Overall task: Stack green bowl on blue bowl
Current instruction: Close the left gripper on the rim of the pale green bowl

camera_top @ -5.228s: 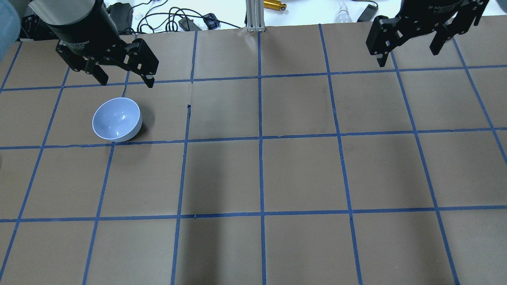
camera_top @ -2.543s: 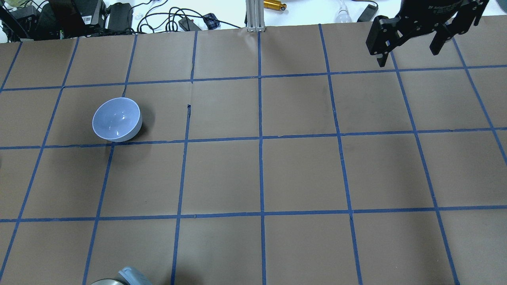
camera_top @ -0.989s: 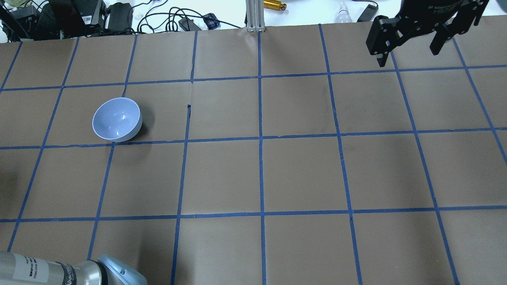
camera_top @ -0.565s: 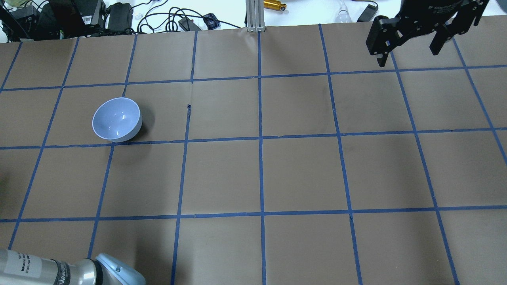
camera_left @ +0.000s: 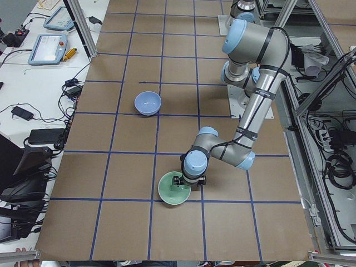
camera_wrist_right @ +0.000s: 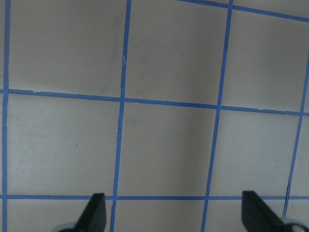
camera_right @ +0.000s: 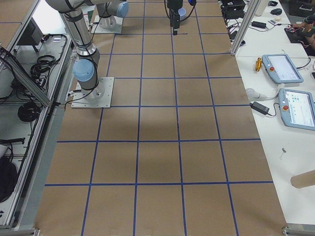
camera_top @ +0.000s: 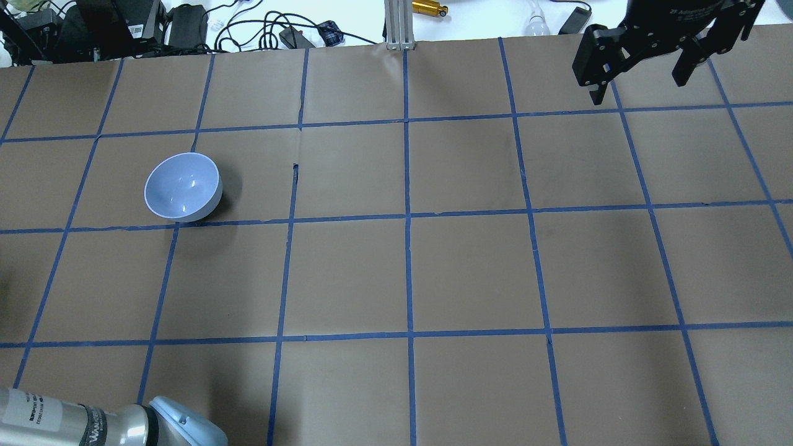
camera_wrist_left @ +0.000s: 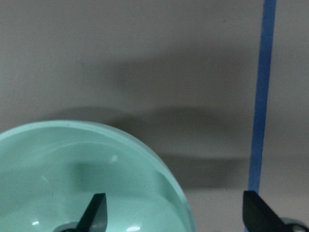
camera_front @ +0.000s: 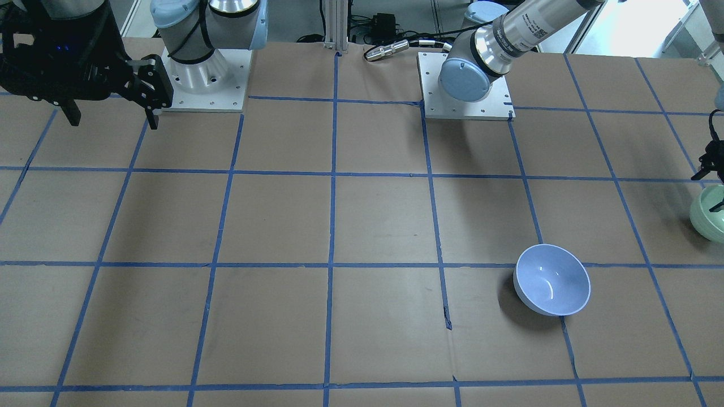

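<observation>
The green bowl (camera_wrist_left: 72,179) stands upright near the table's left end, also in the exterior left view (camera_left: 172,191) and at the front-facing view's right edge (camera_front: 710,216). My left gripper (camera_wrist_left: 174,220) is open and low over it, one finger (camera_wrist_left: 95,212) inside the bowl and the other (camera_wrist_left: 256,217) outside its wall. The blue bowl (camera_top: 183,187) sits empty and upright on the table (camera_front: 551,280), apart from the green bowl (camera_left: 148,102). My right gripper (camera_top: 638,87) is open and empty, high over the far right corner.
My left arm's elbow (camera_top: 161,424) juts in at the overhead view's bottom left. Cables and devices (camera_top: 291,31) and an aluminium post (camera_top: 396,25) lie past the table's far edge. The two arm bases (camera_front: 466,90) stand on plates at the robot's side.
My left gripper was open beside the blue bowl 5.2 s ago, then left the overhead view; its elbow came in at the bottom left. The blue bowl and right gripper have not moved.
</observation>
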